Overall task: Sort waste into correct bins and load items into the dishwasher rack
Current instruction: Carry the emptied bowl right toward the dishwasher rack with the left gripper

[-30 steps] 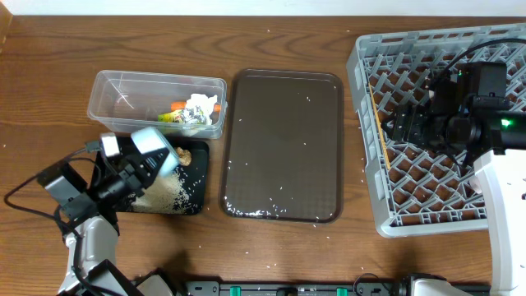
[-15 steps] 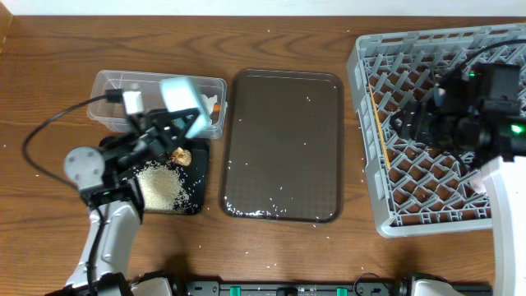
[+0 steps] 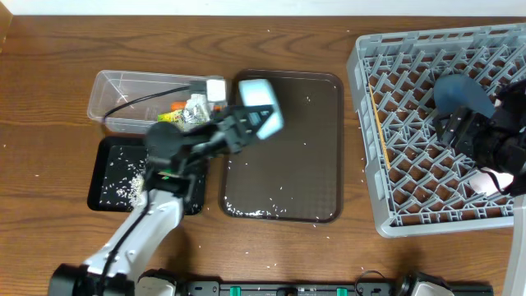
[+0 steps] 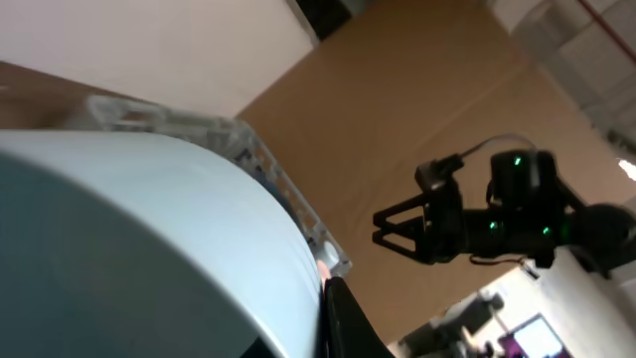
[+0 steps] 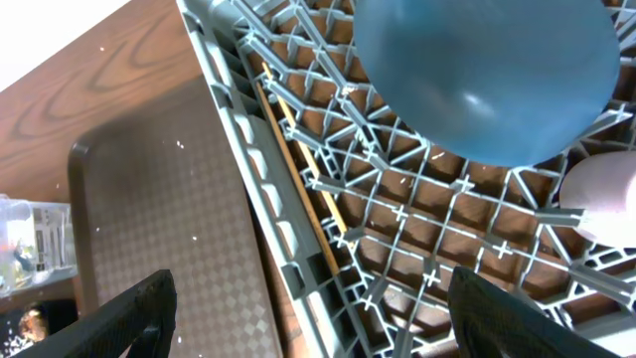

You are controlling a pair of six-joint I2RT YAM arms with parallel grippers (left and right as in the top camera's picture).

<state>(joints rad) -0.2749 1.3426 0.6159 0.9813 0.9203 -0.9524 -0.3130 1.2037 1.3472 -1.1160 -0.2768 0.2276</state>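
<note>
Grey dishwasher rack (image 3: 370, 189) sits at the right of the wooden table (image 3: 49, 99). Brown serving tray (image 3: 283, 164) is in the middle, lengthwise near to far, just left of the rack.

Clear tub (image 3: 111, 90) is far left. Black tray (image 3: 103, 193) is just near of it, and its right part is hidden under the left arm.

Dark-blue plate (image 3: 460, 93) is in the far right part of the rack and leans among the pegs. The right wrist view shows its rounded face (image 5: 487, 70) beyond the fingers.

Pale-blue bowl (image 3: 261, 115) is held above the far left corner of the serving tray. Left gripper (image 3: 246, 123) is clamped on the bowl's rim. In the left wrist view the bowl (image 4: 149, 249) fills the left side, with one dark finger (image 4: 343, 323) against its edge.

Right gripper (image 5: 308, 288) is over the rack with jaws spread wide and nothing between them.

Pink cup (image 5: 606, 199) is in the rack, on the right, just near of the plate.

Chopsticks (image 5: 303, 169) lie along the rack's left wall, inside it.

White-and-green wrapper (image 3: 196, 109) is in the right end of the clear tub, with an orange carrot stick (image 3: 177, 105) just left of it.

Rice (image 3: 123, 185) is piled and scattered on the black tray. A few grains lie on the serving tray's near edge and on the table.
</note>
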